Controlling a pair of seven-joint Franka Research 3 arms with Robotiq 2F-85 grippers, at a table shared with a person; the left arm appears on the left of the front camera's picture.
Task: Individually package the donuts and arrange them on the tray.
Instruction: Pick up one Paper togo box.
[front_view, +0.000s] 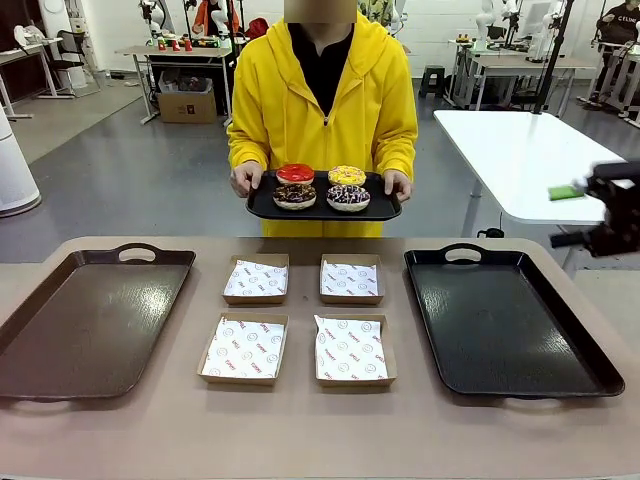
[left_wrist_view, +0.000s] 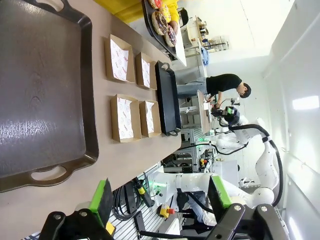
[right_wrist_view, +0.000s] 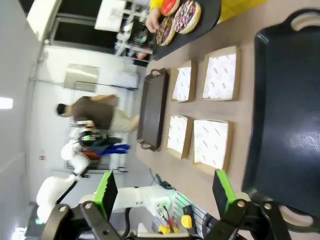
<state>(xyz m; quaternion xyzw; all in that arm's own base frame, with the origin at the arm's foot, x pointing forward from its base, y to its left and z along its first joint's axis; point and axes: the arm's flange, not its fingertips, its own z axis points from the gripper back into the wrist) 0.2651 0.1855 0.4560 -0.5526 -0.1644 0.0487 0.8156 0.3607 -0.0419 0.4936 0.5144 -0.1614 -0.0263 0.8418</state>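
Observation:
A person in a yellow hoodie holds a small black tray (front_view: 323, 211) at the far side of the table. On it lie the donuts: red-iced (front_view: 295, 173), yellow-iced (front_view: 347, 175), chocolate with crumbs (front_view: 294, 195) and dark with sprinkles (front_view: 348, 197). The sprinkled donut (right_wrist_view: 187, 14) also appears in the right wrist view. My right gripper (front_view: 565, 215) hangs open at the right edge, above and beside the large black tray (front_view: 505, 325). My left gripper (left_wrist_view: 161, 196) is open over the near table edge by the brown tray (left_wrist_view: 45, 100). Both hold nothing.
Between the two large trays lie several shallow cardboard boxes lined with printed paper, such as the far left box (front_view: 256, 279) and the near right box (front_view: 351, 351). The brown tray (front_view: 90, 320) lies at the left. A white table (front_view: 520, 160) stands behind at the right.

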